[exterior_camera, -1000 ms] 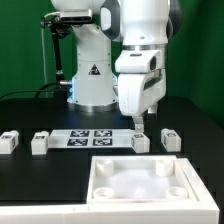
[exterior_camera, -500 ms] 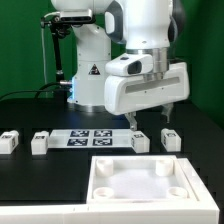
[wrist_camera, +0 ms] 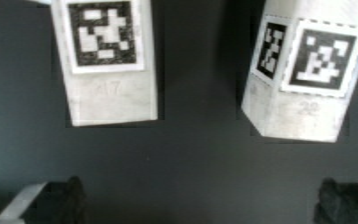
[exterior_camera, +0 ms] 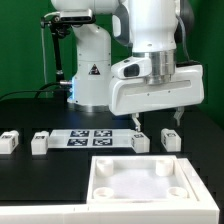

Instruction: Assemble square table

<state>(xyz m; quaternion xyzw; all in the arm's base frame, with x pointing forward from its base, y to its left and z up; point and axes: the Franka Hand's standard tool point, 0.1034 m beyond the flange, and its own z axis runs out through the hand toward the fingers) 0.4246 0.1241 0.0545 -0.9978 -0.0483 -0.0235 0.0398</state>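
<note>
The black worktop (exterior_camera: 25, 112) carries everything here. Just beyond the spread jaws, toward the top of the wrist view, lie two short white legs, set apart from each other: the first leg (exterior_camera: 140, 143) and the second leg (exterior_camera: 170, 139). In the wrist view both lie tag-up with bare worktop between them. Off from the jaws, toward the exterior view's left, the marker board (exterior_camera: 90, 137) lies flat. Past it are the third leg (exterior_camera: 40, 142) and the fourth leg (exterior_camera: 9, 141). Nearer the camera than the jaws sits the square top (exterior_camera: 140, 160), rim upward. A white rail (exterior_camera: 40, 212) runs beside it, and the robot base (exterior_camera: 95, 85) stands behind the jaws.
</note>
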